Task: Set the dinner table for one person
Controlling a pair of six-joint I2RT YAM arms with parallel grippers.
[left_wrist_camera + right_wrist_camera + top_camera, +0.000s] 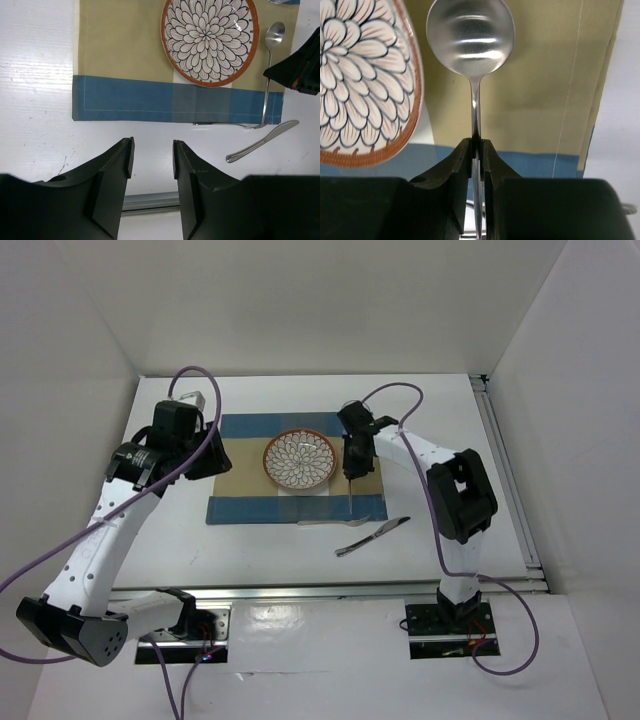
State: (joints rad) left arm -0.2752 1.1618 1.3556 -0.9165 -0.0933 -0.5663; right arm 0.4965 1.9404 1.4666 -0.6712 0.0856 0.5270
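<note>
The right fingers (pixel 460 160) pinch a spoon (pixel 470 37) by its handle, its bowl over the striped placemat (pixel 240 495) just right of the flowered plate (pixel 300 460). The left fingers (pixel 117 160) stand apart, empty, beside the placemat. A knife (pixel 373 536) lies on the white bench (pixel 250 550), which carries it all.

No writing, label or number (anywhere in view) is legible.
</note>
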